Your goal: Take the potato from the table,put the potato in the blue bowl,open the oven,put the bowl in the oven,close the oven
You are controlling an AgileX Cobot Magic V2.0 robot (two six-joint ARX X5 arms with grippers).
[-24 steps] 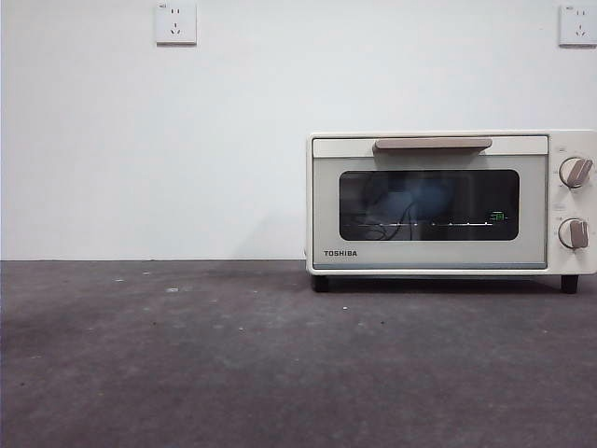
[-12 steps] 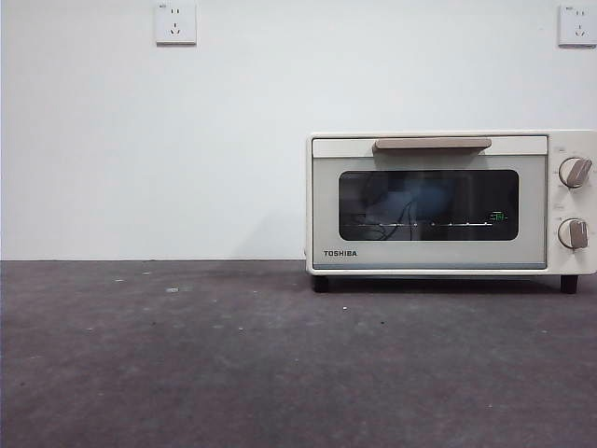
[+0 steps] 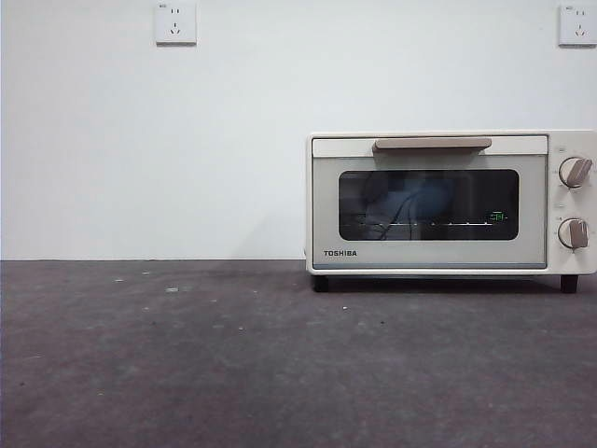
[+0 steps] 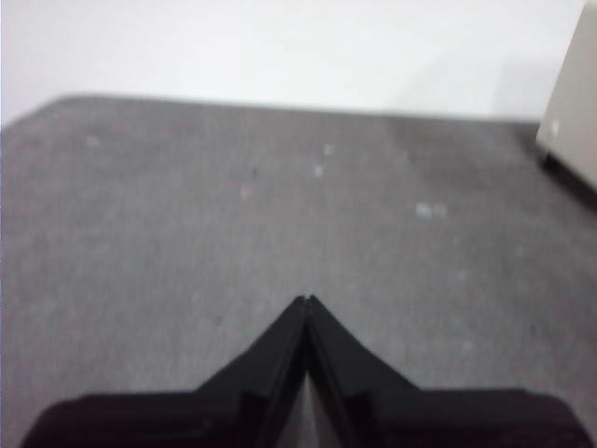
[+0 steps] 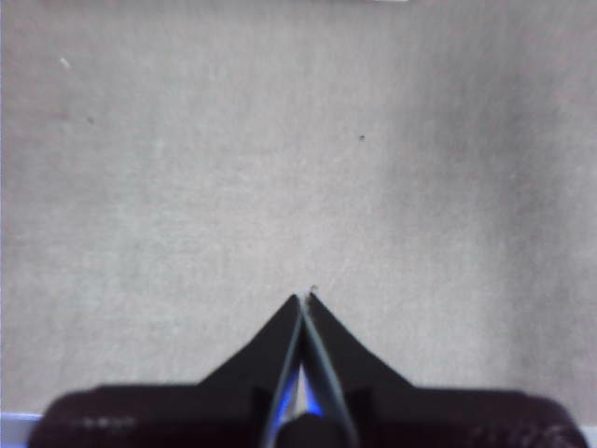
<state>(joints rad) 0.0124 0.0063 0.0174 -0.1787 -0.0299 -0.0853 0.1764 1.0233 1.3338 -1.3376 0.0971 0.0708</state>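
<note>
We see the Toshiba oven [image 3: 451,203] shut at frame right; its stiff bar handle [image 3: 432,144] suits gripping; both tools [image 4: 306,301] [image 5: 305,298] closed, empty.

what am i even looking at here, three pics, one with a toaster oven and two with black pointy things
This is a two-armed robot at a table. One picture comes from a low camera looking level across the table: it shows a cream oven with its door shut and something bluish behind the glass, perhaps the blue bowl. No arm shows there.

The other two come from cameras on the wrists. The black points are the left gripper and the right gripper, both shut, holding nothing, over bare table. The oven's corner shows in the left one.
</note>
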